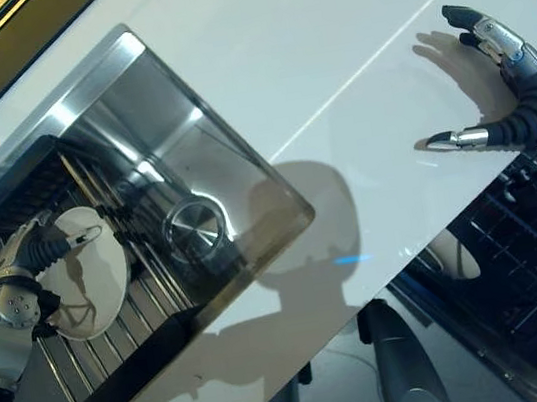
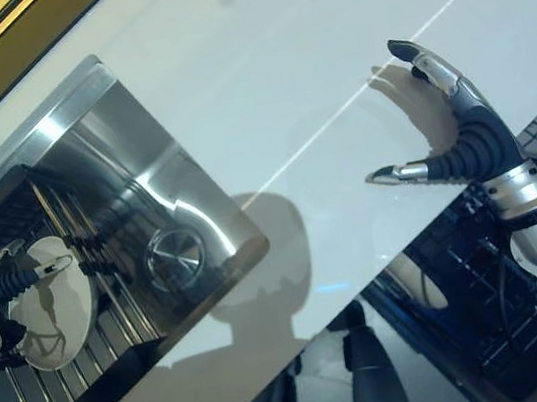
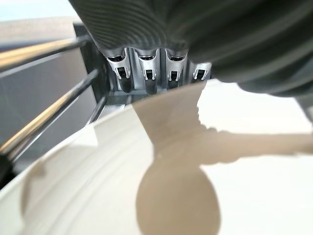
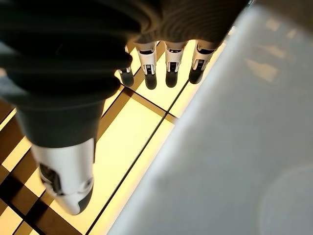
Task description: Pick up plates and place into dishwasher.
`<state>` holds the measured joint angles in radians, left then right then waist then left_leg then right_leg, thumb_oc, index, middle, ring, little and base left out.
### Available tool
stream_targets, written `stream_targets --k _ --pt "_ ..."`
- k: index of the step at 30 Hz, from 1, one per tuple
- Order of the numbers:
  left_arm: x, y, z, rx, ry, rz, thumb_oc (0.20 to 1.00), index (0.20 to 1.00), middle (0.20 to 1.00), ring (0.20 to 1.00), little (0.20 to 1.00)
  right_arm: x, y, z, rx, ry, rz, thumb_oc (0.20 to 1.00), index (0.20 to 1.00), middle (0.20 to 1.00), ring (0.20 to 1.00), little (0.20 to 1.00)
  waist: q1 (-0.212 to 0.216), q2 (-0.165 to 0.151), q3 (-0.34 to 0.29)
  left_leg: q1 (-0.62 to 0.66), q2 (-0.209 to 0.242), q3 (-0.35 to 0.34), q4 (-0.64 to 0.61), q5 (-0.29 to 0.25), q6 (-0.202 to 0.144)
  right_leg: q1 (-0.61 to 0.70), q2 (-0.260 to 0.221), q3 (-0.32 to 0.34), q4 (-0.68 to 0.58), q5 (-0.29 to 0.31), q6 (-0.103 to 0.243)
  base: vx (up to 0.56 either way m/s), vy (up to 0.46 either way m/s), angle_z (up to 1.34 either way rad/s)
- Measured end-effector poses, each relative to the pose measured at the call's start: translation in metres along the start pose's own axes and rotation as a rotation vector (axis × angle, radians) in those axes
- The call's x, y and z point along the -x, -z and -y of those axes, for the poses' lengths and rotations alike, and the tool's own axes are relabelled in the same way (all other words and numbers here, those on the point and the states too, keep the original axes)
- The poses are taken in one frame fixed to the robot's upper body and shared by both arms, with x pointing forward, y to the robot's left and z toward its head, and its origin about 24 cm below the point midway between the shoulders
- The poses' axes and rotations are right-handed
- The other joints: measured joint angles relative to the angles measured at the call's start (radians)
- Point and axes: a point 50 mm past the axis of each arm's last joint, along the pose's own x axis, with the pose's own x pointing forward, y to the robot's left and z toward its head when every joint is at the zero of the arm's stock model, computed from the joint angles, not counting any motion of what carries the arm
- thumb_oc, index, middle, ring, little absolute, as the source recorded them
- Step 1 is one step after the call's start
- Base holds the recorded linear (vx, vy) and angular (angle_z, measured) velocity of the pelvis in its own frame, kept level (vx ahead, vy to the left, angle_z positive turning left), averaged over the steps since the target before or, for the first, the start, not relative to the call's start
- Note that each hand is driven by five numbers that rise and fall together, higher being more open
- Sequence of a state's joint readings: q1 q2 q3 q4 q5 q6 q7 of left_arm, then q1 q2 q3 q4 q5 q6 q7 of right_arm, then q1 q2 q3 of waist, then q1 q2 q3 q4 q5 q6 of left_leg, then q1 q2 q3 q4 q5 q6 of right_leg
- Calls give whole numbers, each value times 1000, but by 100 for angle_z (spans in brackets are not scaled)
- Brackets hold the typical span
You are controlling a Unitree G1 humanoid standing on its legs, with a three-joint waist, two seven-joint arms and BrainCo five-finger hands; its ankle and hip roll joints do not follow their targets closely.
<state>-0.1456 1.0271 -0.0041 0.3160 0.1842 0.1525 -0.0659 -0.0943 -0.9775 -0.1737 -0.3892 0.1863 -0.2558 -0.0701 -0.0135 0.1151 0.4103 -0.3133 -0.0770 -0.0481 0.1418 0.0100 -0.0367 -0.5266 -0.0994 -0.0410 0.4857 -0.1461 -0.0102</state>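
At the left end of the surface [image 1: 256, 51], inside the steel sink [image 1: 158, 106], the left robot hand [image 1: 17, 274] reaches open around the rim of a white plate [image 1: 84, 284] that stands tilted on the dark wire rack [image 1: 92, 374]. Toward the surface's right edge, the right robot hand [image 1: 515, 93] hovers with fingers spread apart and nothing in it. Below that edge, the open dishwasher [image 1: 532, 273] holds another plate [image 1: 458, 253] in its rack.

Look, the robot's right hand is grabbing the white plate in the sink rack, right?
Not quite: it is the left hand reaching for the white plate in the sink rack, as the left eye view shows. The right hand hangs open above the white counter.
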Motion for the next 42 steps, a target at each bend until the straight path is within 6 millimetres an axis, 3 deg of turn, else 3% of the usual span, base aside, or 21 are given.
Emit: stream_targets --k 7,14,15,16,17,24,42 --pt "-4 -10 -16 -206 95 53 1000 1000 1000 1000 1000 -3 0 3 21 -22 4 1000 1000 1000 1000 1000 -14 4 2 -1 -4 0 0 1 2 0 1 2 -2 2 4 0 0 0" --pt "-7 -10 -18 -275 124 62 1000 1000 1000 1000 1000 -10 2 3 26 -26 11 1000 1000 1000 1000 1000 -24 10 5 3 -10 4 0 5 7 2 -1 9 -3 8 9 -1 1 0" --pt "-7 -10 -19 -278 124 67 956 956 956 956 956 -10 2 4 30 -27 10 1000 1000 1000 1000 1000 -24 10 5 3 -12 4 0 5 7 2 -1 9 -3 8 9 0 0 0" --pt "-7 -11 -19 -275 123 71 526 526 526 526 526 -10 2 4 31 -27 8 1000 1000 1000 1000 1000 -24 10 5 3 -12 4 0 6 8 3 -2 9 -3 9 10 0 0 0" --pt "-7 -12 -19 -269 125 81 200 200 200 200 200 -10 3 5 32 -26 6 1000 1000 1000 1000 1000 -24 11 5 4 -13 4 0 6 9 3 -4 9 -3 9 10 0 0 0" --pt "-7 -29 -24 -256 119 190 200 200 200 200 200 -9 9 7 38 -28 -26 1000 1000 1000 1000 1000 -25 13 5 28 -16 3 -10 11 16 27 -10 9 -13 12 16 0 0 0" --pt "0 -23 -14 -233 139 212 200 200 200 200 200 0 24 -2 -12 -63 -93 1000 1000 1000 1000 1000 -25 24 1 132 -14 -10 -61 13 20 122 -13 -1 -37 2 19 2 -8 0"
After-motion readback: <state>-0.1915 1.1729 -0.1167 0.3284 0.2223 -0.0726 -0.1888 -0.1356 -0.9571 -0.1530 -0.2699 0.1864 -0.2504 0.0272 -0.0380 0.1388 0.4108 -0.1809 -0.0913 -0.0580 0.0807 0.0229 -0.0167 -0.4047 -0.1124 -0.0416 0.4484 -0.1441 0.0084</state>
